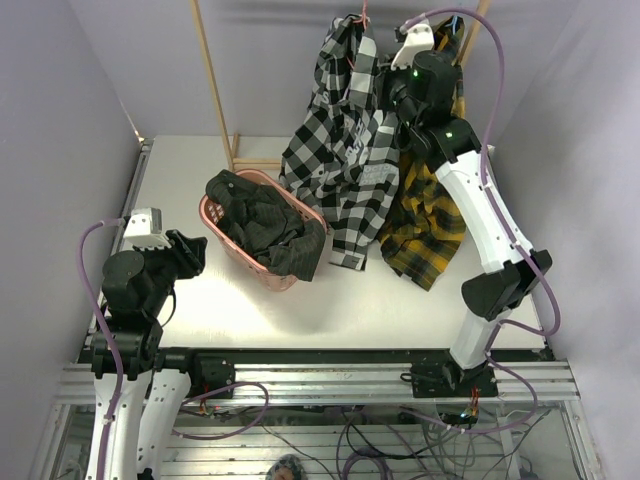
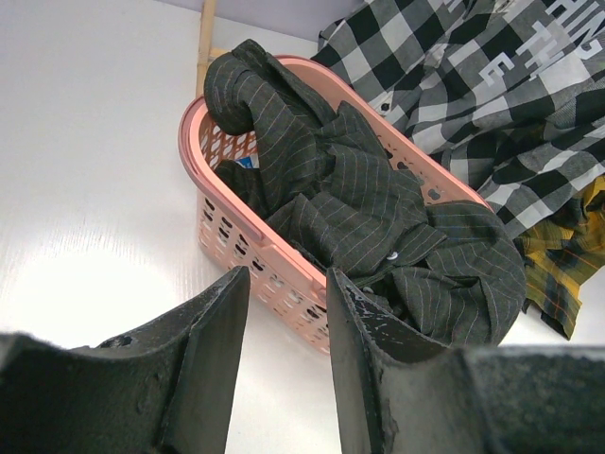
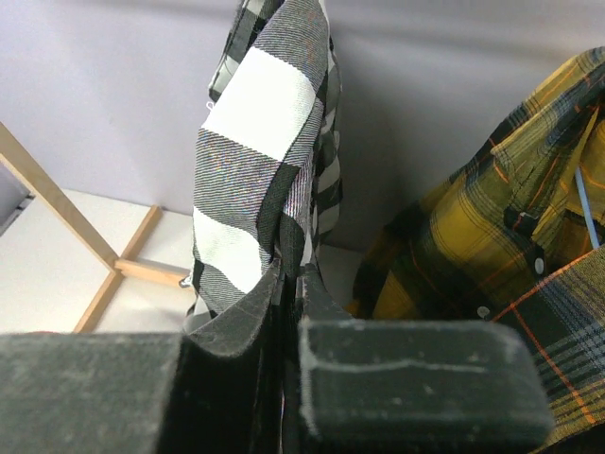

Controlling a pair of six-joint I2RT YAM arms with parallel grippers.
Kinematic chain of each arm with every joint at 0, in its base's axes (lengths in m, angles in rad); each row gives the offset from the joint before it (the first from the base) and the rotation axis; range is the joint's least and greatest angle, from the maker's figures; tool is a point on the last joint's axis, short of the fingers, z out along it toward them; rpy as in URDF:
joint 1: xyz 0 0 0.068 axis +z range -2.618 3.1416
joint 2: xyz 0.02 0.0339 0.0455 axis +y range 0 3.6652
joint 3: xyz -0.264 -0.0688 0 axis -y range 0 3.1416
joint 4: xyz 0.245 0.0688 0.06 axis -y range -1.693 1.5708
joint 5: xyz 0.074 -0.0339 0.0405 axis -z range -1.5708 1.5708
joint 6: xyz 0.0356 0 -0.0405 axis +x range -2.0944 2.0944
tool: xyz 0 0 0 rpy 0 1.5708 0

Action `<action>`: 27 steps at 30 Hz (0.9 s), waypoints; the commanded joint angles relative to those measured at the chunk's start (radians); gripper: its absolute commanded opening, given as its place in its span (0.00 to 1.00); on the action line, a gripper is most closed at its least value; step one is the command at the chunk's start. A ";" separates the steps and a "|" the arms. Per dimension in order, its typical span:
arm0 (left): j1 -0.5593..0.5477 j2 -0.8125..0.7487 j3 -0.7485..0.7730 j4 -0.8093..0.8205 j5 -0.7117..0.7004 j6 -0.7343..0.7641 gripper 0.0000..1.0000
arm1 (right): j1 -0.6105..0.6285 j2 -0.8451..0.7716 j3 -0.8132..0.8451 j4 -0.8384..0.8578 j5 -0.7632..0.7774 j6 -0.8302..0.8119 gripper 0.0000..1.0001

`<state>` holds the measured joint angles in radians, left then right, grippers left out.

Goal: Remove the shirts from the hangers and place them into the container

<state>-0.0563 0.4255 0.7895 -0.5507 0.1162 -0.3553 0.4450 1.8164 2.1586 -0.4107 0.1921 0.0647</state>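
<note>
Hovering well above the near left of the tabletop (image 1: 400, 310), the left claw (image 2: 288, 274) is half-parted and holds nothing. Just beyond sits the pink basket (image 1: 240, 258), stuffed with a dark striped garment (image 1: 265, 225). Behind it, the black-and-white shirt (image 1: 340, 150) and the yellow plaid shirt (image 1: 425, 225) hang side by side. The right claw (image 3: 288, 270) is pinched tight on an upper fold of the black-and-white shirt.

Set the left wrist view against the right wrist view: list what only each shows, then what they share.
Only left wrist: the pink basket holding a dark garment, and the open left gripper short of it. Only right wrist: the right gripper shut on a fold of the check shirt, and a light blue hanger wire in the yellow shirt. Both: the check shirt, the yellow shirt and the wooden rack.
</note>
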 commanded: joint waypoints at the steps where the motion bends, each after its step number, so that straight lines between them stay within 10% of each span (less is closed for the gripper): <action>1: -0.007 0.002 -0.004 0.020 -0.005 0.001 0.49 | -0.009 -0.072 -0.058 0.208 -0.014 0.022 0.00; 20: -0.008 0.009 -0.002 0.021 -0.007 0.002 0.59 | -0.011 -0.077 0.057 0.302 -0.033 0.037 0.00; 27: -0.010 0.021 -0.004 0.048 0.053 0.028 0.67 | -0.011 -0.245 -0.161 0.288 -0.097 0.079 0.00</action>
<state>-0.0574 0.4408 0.7895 -0.5499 0.1207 -0.3508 0.4416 1.7039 2.0808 -0.2230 0.1333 0.1089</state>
